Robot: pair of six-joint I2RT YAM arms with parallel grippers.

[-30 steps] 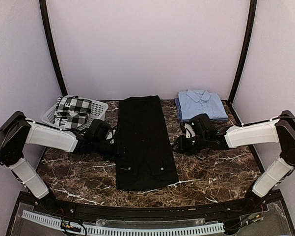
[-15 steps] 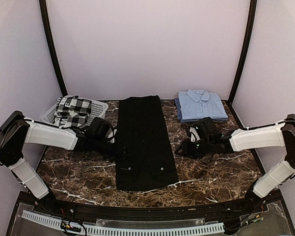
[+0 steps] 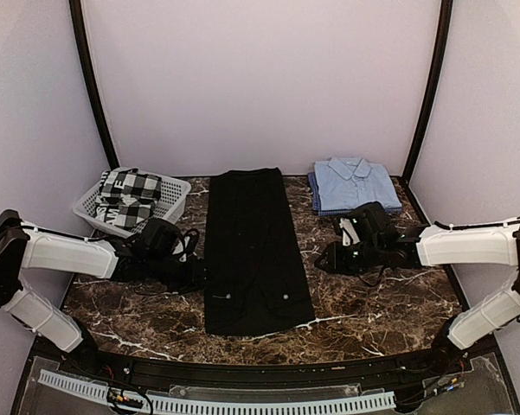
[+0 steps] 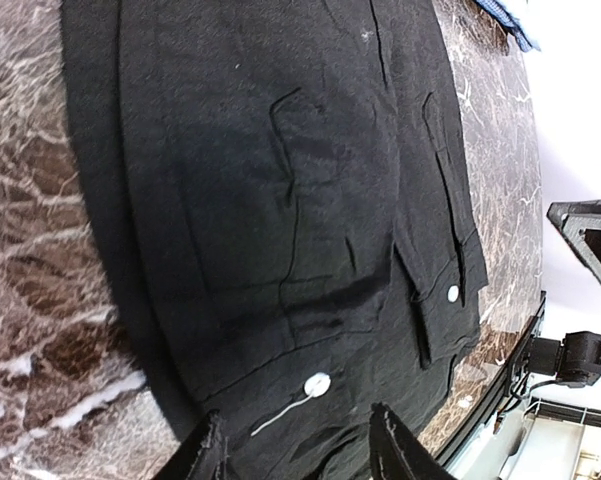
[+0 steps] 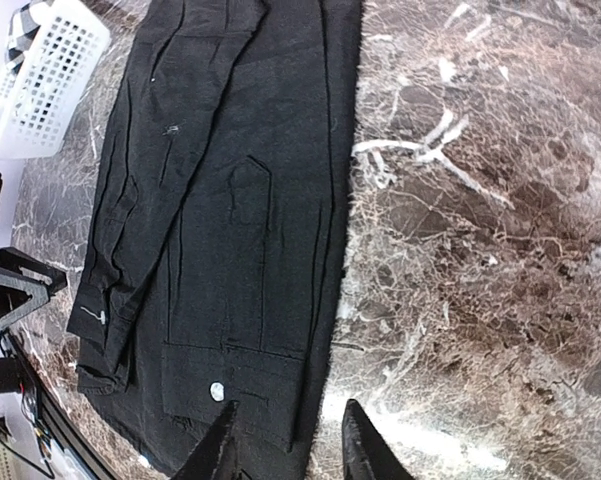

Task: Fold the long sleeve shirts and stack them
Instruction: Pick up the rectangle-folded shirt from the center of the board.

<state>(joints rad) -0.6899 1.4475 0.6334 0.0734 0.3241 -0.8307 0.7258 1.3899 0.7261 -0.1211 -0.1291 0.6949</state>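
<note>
The black shirt lies flat at the table's middle, folded into a long narrow strip, sleeve cuffs with white buttons at its near end. The light blue shirt lies folded at the back right, collar up. My left gripper is open and low at the strip's left edge; in the left wrist view its fingers hang over the black shirt by a button. My right gripper is open beside the strip's right edge; in the right wrist view its fingers straddle that edge of the black shirt.
A white basket holding black-and-white checked cloth stands at the back left, just behind my left arm; it also shows in the right wrist view. Bare brown marble table lies right of the strip. Black frame posts stand at both back corners.
Both arms have drawn outward a little. My left gripper slid slightly toward the near left, my right gripper slightly right. The black shirt has not moved.
</note>
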